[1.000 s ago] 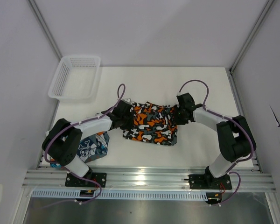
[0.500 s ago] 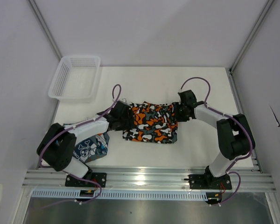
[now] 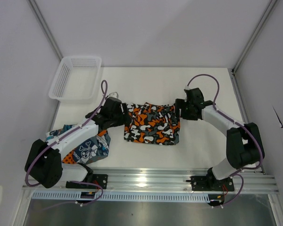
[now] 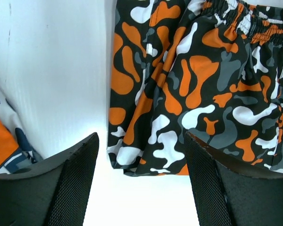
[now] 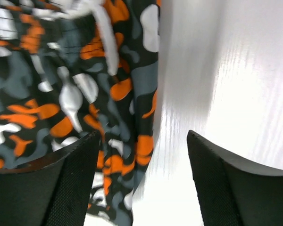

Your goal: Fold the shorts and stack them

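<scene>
While I'm standing here watching, the left gripper (image 4: 140,141) is hanging with its jaws spread wide and nothing between them, right over the left edge of the camo shorts (image 3: 153,123). The right gripper (image 5: 142,136) is doing the mirror image over the right edge: fingers apart, empty, cloth on one side below it and bare table (image 3: 203,146) on the other. So neither one is gripping anything (whether a fingertip is brushing the fabric, I can't tell from here).

The camo pair is lying flat in the middle of the table, waistband toward the far side, looking like a tidy near-rectangle. My guess is it's sitting there folded. The grippers are probably flanking it up near the waistband because the two side edges are where you'd handle cloth evenly.

The skull-print shorts (image 3: 89,148) are sitting bunched up at the near left, partly under the left arm, with a strip of table between them and the camo pair. That one seems to be waiting its turn, so I'm reckoning the stacking isn't done yet.

The white mesh basket (image 3: 78,58) is sitting at the far left corner, well apart from both pairs.
</scene>
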Tool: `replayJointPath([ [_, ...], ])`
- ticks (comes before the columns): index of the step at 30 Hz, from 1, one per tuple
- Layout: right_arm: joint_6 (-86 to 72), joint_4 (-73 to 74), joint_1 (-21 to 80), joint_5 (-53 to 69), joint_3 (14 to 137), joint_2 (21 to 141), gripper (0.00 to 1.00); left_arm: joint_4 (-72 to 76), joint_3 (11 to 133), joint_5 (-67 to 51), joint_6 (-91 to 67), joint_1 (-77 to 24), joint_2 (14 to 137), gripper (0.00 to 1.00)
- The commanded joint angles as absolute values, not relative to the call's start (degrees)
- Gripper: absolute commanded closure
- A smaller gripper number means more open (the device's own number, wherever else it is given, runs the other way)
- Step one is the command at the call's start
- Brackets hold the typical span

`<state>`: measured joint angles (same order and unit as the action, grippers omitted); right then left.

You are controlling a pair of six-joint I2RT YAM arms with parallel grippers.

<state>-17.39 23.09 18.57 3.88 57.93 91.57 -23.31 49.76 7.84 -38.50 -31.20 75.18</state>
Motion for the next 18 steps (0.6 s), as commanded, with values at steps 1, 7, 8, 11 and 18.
replayJointPath([
  [1, -17.7, 25.5, 19.0, 2.5, 61.2, 84.4, 0.18, -22.9, 47.9, 9.2, -37.6, -30.2, 71.2, 0.25],
  [7, -18.5, 29.6, 23.2, 0.0, 66.3, 81.9, 0.05, -21.2, 46.8, 8.0, -36.7, -27.4, 71.5, 0.25],
  [8, -18.9, 30.2, 23.0, -1.8, 66.7, 82.3, 0.04, -21.1, 47.2, 7.6, -36.3, -27.4, 72.1, 0.25],
  [11, -18.8, 29.7, 22.3, -0.8, 66.4, 83.7, 0.01, -21.1, 49.6, 6.7, -34.6, -27.3, 75.7, 0.23],
  [18, -17.8, 24.2, 19.4, 8.1, 62.5, 88.0, 0.0, -18.5, 54.3, 2.1, -32.3, -25.1, 84.2, 0.16],
])
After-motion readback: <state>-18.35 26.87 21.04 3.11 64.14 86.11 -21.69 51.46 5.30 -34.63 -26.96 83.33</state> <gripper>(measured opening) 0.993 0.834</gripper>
